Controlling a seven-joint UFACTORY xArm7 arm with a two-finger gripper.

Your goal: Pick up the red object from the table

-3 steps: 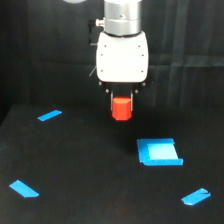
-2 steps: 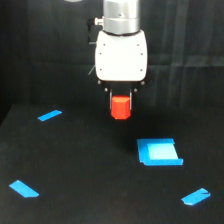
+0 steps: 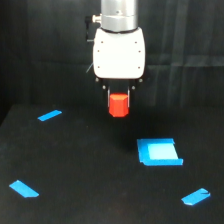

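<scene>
Red object (image 3: 119,105) upright in the hand (image 3: 119,100) (long axis vertical)

Arm: one, xArm6. Wrist section: grey metallic cylinder, vertical sheen. Small dark fitting at its base on the exterior view's left. Claw (image 3: 119,98) housing: white, boxy, rounded corners, several tiny dark screw dots on its face. Fingers (image 3: 131,94): short, black, thin, under the housing.

You have only one view here, the exterior one. It looks from the front, a little above, down across the black worktop (image 3: 75,165) toward the dark curtain (image 3: 40,50) behind. It stands rather near; the arm's upper part is cut off by the top edge.
</scene>
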